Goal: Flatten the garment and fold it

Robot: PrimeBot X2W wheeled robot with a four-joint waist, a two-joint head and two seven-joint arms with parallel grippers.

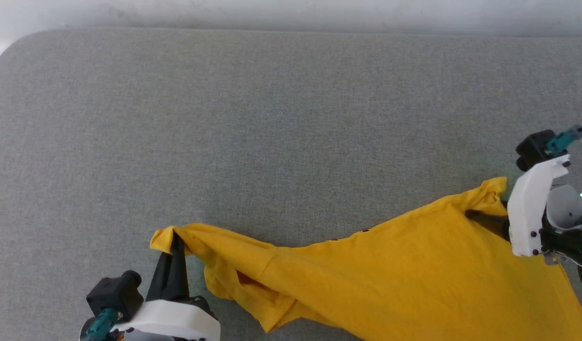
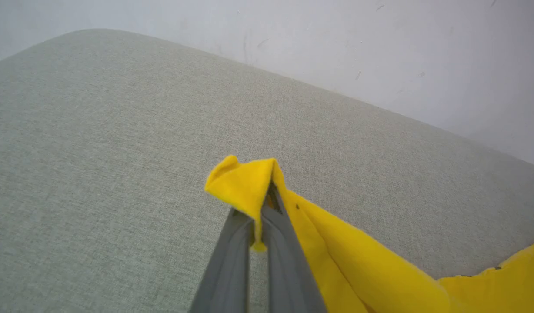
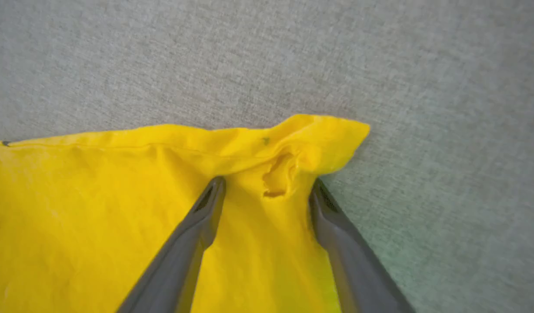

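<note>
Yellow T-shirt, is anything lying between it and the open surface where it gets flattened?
Nothing visible. The bright yellow T-shirt stretches along the near side of the grey fabric surface; the area beyond is bare. The left gripper pinches one corner; the right gripper stands open.

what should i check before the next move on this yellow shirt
1. Left jaws shut on a garment corner: ok.
2. Right jaws open, straddling the other corner, gripping nothing: ok.
3. Garment lying flat: not ok, folds bunch near its left end.
4. Garment fully on the grey surface: cannot tell, its near edge runs out of the head view.
5. Which face is up: cannot tell.
</note>
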